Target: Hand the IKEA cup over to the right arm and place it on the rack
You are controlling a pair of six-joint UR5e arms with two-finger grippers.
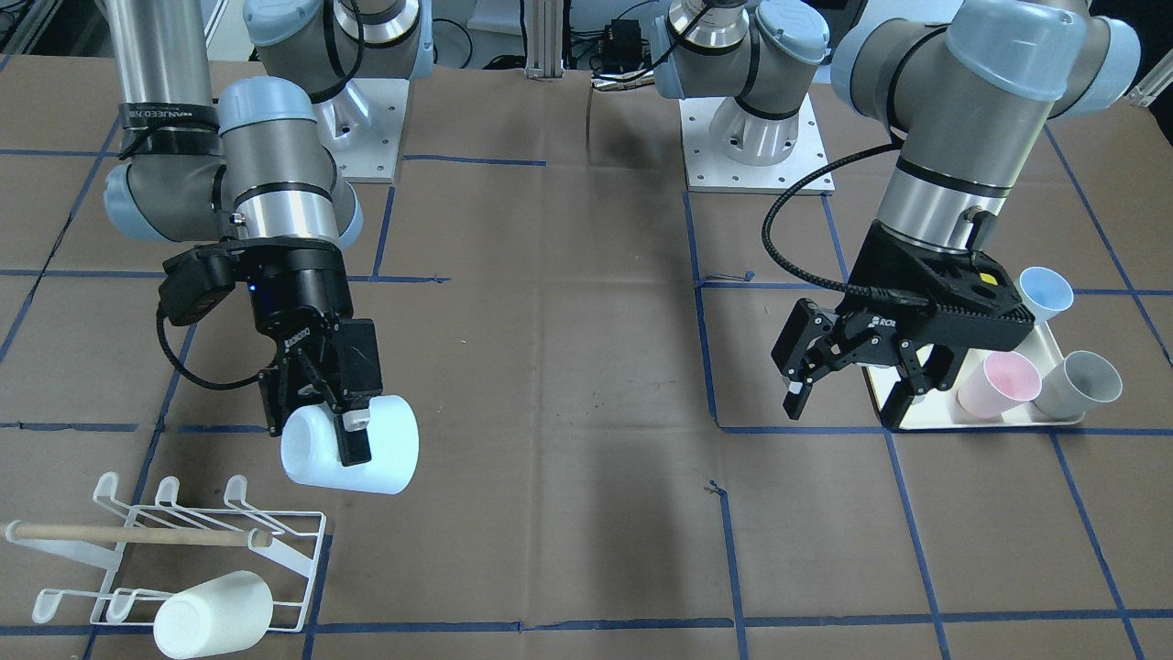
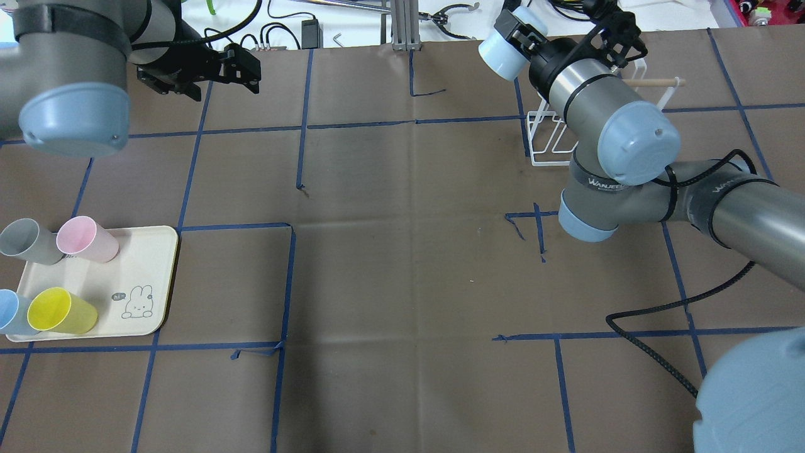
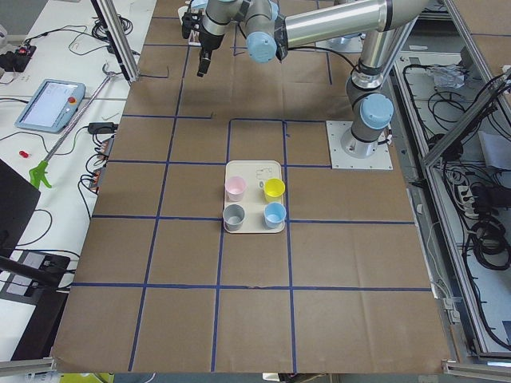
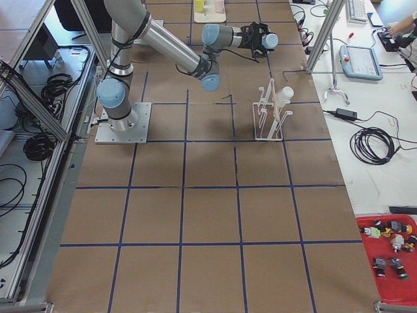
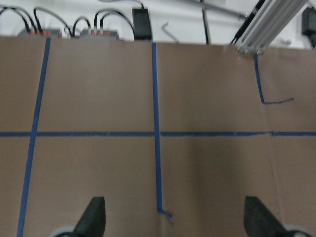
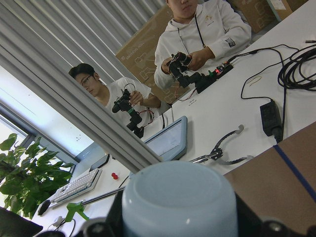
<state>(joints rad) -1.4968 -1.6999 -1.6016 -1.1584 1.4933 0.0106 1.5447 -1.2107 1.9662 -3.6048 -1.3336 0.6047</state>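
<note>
Currently: my right pincer [image 1: 316,429] pinches cup [image 1: 380,454], axis horizontal; rack [image 1: 183,536] lower left, just below; left pincer [image 1: 848,399] spread.

Pale cup [image 6: 180,202], 2 ppl [image 6: 197,34] behind

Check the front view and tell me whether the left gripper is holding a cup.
No: the left gripper hangs open with nothing between its fingers, while the pale cup sits in the right gripper.
</note>
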